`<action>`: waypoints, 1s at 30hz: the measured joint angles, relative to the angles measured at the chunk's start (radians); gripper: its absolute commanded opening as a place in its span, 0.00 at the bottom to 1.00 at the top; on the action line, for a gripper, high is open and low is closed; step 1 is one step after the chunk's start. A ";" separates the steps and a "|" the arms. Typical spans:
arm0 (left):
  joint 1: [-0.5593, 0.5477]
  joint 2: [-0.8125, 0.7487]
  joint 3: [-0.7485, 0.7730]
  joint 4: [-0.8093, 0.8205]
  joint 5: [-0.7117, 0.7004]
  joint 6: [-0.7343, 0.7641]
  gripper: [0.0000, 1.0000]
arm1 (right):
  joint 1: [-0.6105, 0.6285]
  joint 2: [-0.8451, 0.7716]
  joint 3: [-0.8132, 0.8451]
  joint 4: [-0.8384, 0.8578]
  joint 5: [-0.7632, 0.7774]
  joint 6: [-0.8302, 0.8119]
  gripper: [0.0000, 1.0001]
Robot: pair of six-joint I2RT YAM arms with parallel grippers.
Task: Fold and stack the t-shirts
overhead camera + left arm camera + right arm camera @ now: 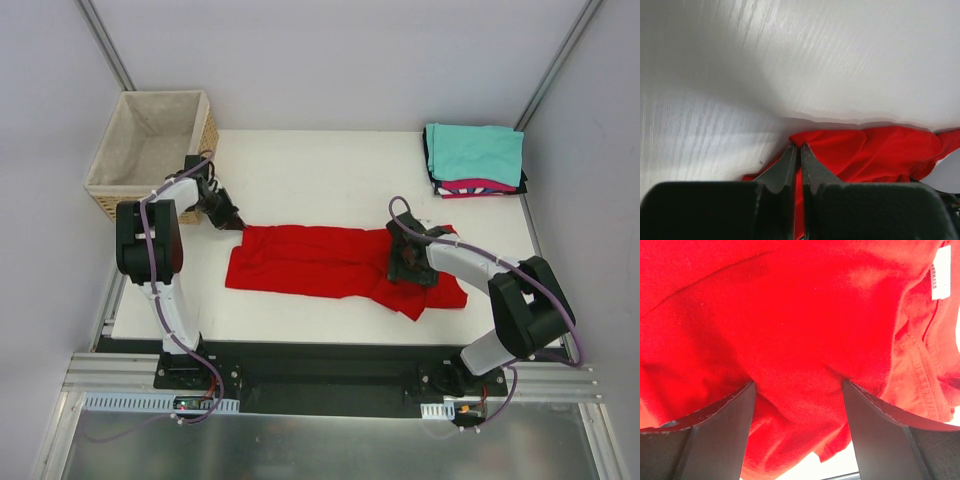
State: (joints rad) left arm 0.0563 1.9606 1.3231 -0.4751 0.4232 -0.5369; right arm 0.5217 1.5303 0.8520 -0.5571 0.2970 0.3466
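Two grippers meet one garment on the white table (330, 170). The left gripper (224, 213) (800, 150) is closed tight, its dark fingertips pinched on the far-left corner of the red t-shirt (320, 262) (875, 150). Its wrist view shows red cloth bunched against the tips and caught between the fingers. The right gripper (410, 262) (799, 385) stands with its jaws wide apart, and both fingers press down on the right part of the same shirt (800, 315). A soft ridge of red cloth rises between them without being clamped. In that wrist view a white label (941, 272) and a stitched hem (920, 370) show at the right of the frame.

The red t-shirt lies rumpled and stretched lengthwise across the middle of the table, nearer the front edge than the back. It runs from the left gripper to just past the right one.

At the table's far-right corner, well apart from the red shirt, sits a stack of folded t-shirts. The teal t-shirt (475, 152) is on top, and the magenta-pink t-shirt (470, 186) peeks out beneath its near edge. The black t-shirt (431, 172) shows along the stack's left and near sides.

Just off the far-left corner stands a woven wicker basket (206, 130) with a beige lining, close behind the left arm's wrist.
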 measured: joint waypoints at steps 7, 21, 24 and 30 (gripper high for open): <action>0.029 0.043 0.042 0.013 0.080 0.022 0.00 | 0.000 -0.005 -0.004 0.000 -0.008 0.000 0.73; 0.050 0.091 0.106 0.019 0.191 0.029 0.00 | 0.000 -0.012 -0.011 0.001 -0.022 0.000 0.73; 0.050 0.099 0.121 0.008 0.198 0.032 0.05 | 0.001 -0.015 -0.015 0.002 -0.024 0.000 0.73; 0.050 0.102 0.128 -0.005 0.202 0.040 0.21 | 0.001 -0.019 -0.019 0.005 -0.026 0.000 0.73</action>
State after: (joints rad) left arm 0.1062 2.0624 1.4513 -0.4797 0.6254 -0.4965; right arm 0.5224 1.5112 0.8326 -0.5526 0.2714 0.3462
